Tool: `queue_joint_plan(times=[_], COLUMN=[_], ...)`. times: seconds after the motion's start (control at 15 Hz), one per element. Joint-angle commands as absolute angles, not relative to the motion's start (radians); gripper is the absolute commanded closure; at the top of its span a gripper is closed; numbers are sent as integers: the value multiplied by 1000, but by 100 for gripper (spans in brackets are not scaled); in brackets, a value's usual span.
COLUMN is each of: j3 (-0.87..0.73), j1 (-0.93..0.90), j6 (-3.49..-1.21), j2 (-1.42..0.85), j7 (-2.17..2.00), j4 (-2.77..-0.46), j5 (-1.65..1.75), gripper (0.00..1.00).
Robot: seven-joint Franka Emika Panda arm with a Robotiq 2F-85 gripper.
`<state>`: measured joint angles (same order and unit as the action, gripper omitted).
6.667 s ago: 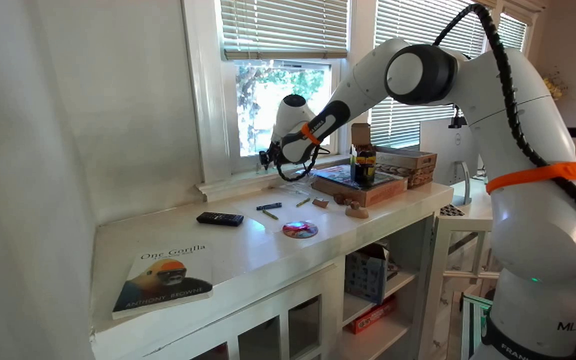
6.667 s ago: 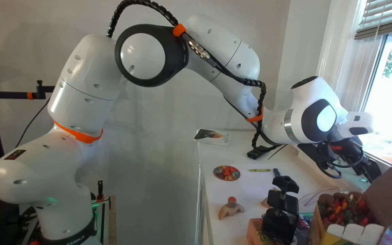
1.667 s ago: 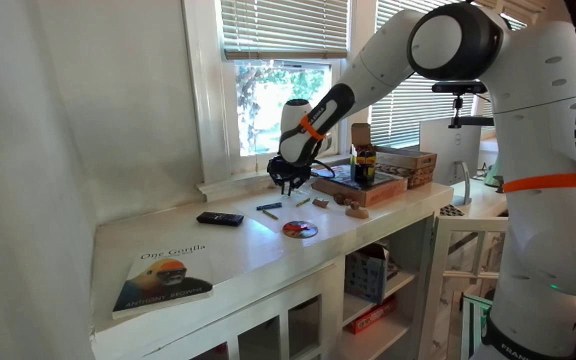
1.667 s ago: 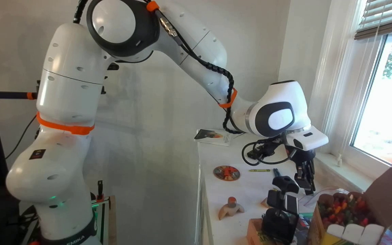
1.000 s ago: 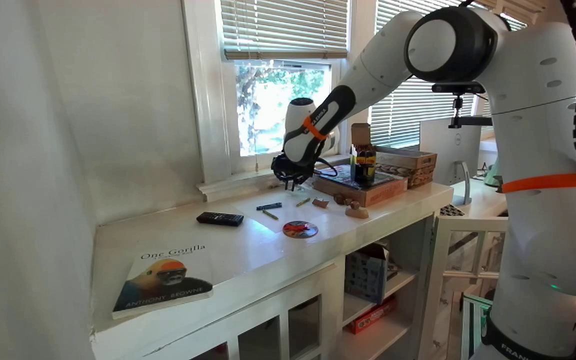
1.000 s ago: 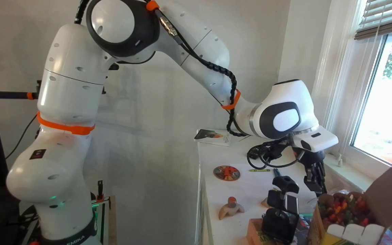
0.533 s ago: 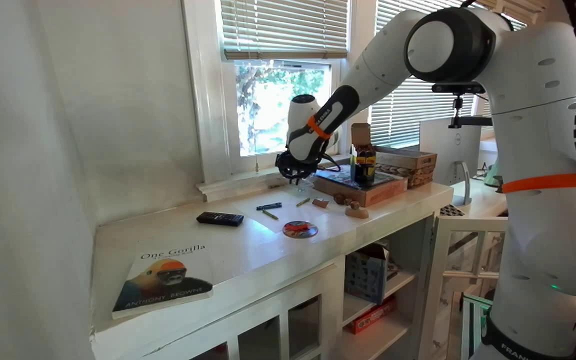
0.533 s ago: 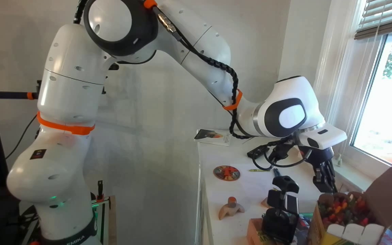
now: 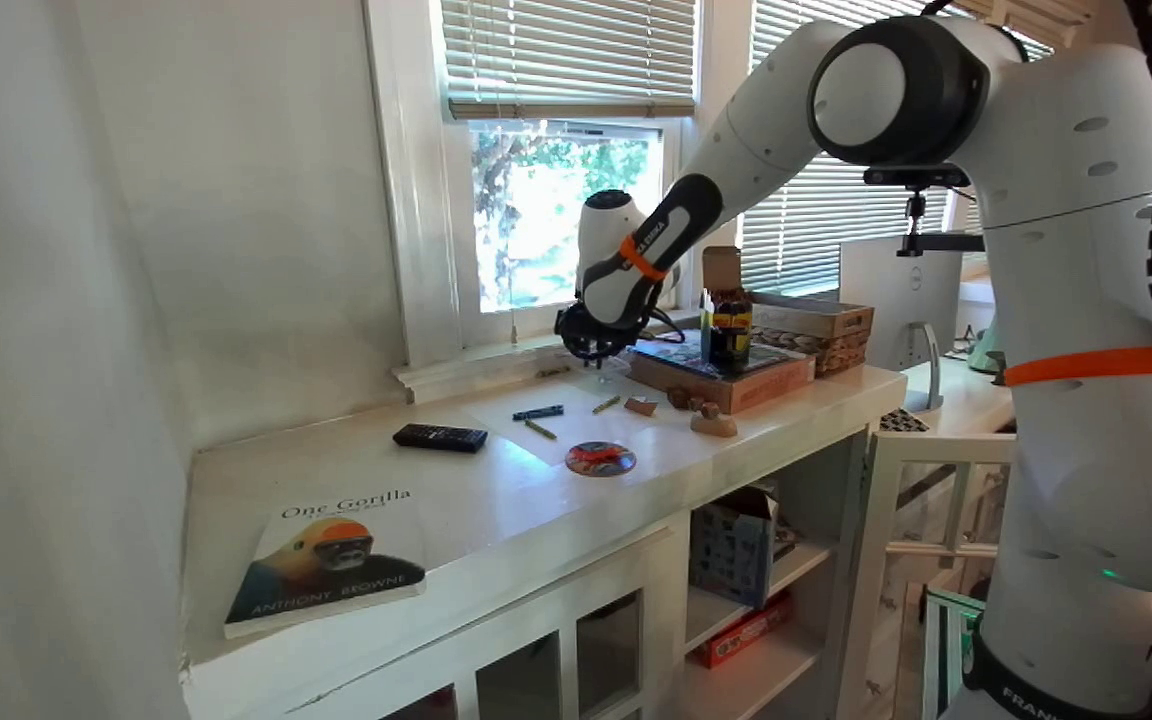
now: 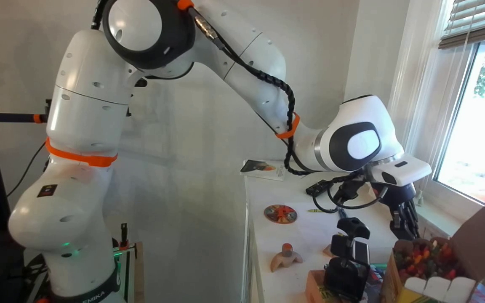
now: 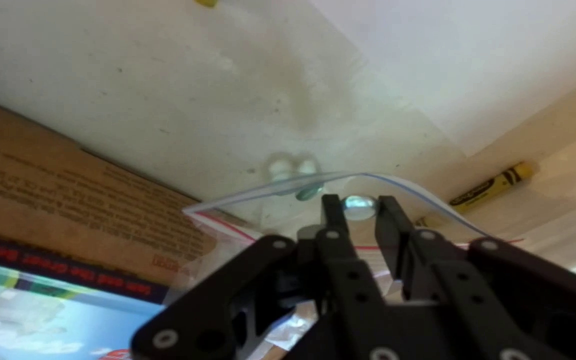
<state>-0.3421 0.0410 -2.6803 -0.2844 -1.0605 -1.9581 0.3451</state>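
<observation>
Over the counter (image 9: 506, 490) by the window (image 9: 566, 225): you are hovering the gripper (image 11: 361, 202) above a clear zip bag (image 11: 420, 192), its mouth gaping.
Fingers (image 11: 335, 215): they are pinching a shiny glass piece (image 11: 360, 209) at their very tips, touching it on both sides.
Glass piece: it is showing against the bag's opening in the wrist view; that angle is not telling you how high above the lip it is hanging.
Grasp: it is looking done, as far as you are able to judge; letting the piece go is not yet happening.
Loose pieces (image 11: 310, 192): two greenish bits of glass are lying near, ungripped, the zip edge crossing them; you are not able to tell whether they are resting inside the bag or beneath it.
Brown box (image 11: 68, 180): it is standing beside the bag, with the open crayon box (image 10: 484, 240) standing on top.
Yellow crayon (image 11: 498, 185): it is lying near the bag.
Farther along the counter: the remote (image 9: 440, 438), picture disc (image 9: 601, 459) and gorilla book (image 9: 326, 565) are lying well apart from the gripper.
</observation>
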Motion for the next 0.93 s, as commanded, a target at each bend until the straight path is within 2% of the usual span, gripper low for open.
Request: queue_joint_plan(times=[0.0, 0.87], j3=[-353, -402], j1=[28, 17], j6=[-2682, -2674], j2=[-294, -327], j7=[-1094, -1144], j4=[-1967, -1953], j5=[370, 470], gripper=[94, 94])
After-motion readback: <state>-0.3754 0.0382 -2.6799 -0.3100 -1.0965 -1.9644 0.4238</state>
